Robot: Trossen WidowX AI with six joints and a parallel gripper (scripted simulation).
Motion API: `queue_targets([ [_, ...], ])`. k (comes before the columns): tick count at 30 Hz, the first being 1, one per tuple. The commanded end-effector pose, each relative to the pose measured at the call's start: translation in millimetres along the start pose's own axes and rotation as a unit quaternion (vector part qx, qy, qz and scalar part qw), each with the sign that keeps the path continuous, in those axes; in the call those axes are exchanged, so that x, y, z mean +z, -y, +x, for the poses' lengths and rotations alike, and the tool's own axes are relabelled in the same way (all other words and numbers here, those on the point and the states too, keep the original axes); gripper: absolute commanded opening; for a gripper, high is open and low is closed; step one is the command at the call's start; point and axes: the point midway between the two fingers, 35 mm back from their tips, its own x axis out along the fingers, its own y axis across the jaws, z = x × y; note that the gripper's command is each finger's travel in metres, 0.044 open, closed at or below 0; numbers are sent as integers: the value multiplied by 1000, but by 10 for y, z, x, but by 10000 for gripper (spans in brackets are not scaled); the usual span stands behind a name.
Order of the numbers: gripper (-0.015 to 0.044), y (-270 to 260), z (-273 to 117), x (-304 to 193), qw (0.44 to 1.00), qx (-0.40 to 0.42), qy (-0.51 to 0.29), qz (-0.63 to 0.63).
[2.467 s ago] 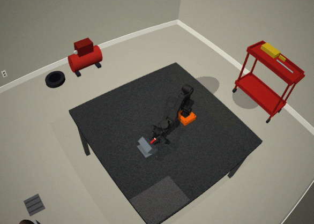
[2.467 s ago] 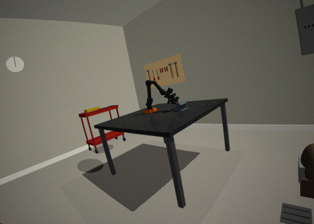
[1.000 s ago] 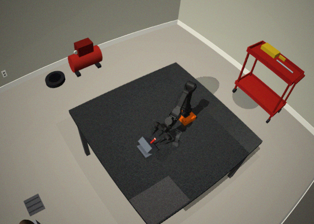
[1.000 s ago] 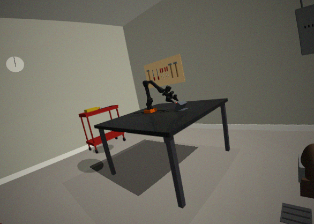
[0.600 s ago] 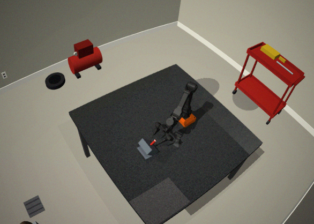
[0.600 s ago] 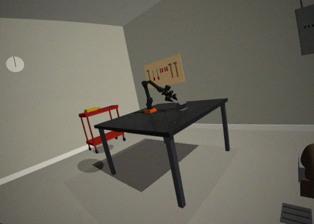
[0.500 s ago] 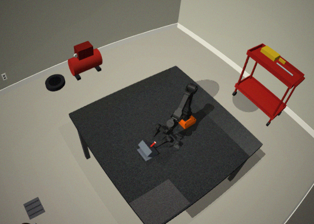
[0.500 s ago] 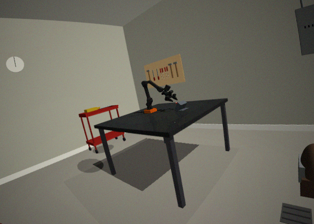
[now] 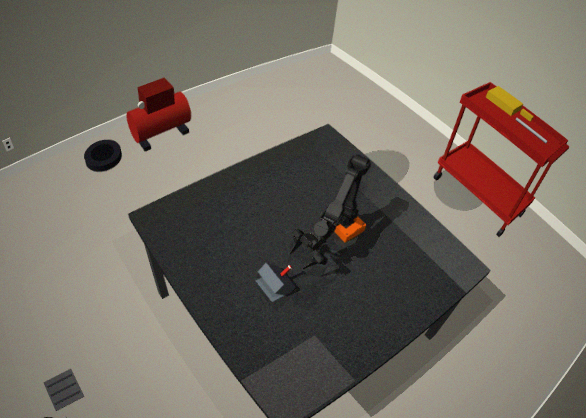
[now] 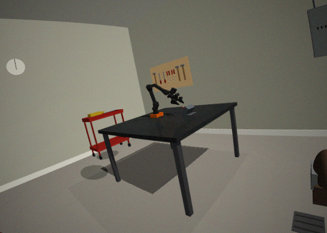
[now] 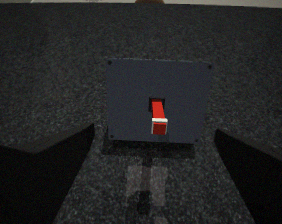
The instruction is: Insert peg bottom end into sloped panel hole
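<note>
A red square peg (image 9: 285, 271) (image 10: 183, 107) (image 11: 158, 111) with a white band near its outer end stands out of the hole in the grey sloped panel (image 9: 270, 277) (image 10: 190, 108) (image 11: 129, 85). Its lower end is inside the square hole, and a thin dark gap shows at the hole's upper and left edges in the wrist view. How deep it sits is hidden. My gripper (image 9: 298, 261) (image 10: 181, 103) (image 11: 154, 131) is open and empty. Its fingers are wide apart, back from the peg's outer end and above the table, touching neither peg nor panel.
The dark table (image 9: 215, 218) (image 10: 145, 130) carries the panel and the arm's orange base (image 9: 351, 229) (image 10: 157, 115). A red cart (image 9: 485, 178) (image 10: 109, 141) stands on the floor beyond the table. A red compressor (image 9: 160, 115) and a tyre (image 9: 93, 164) are by the wall.
</note>
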Motion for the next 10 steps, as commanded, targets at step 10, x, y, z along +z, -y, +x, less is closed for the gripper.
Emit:
queue_targets([
  [10,440,-1,-138,3,1000,-2,0,1],
])
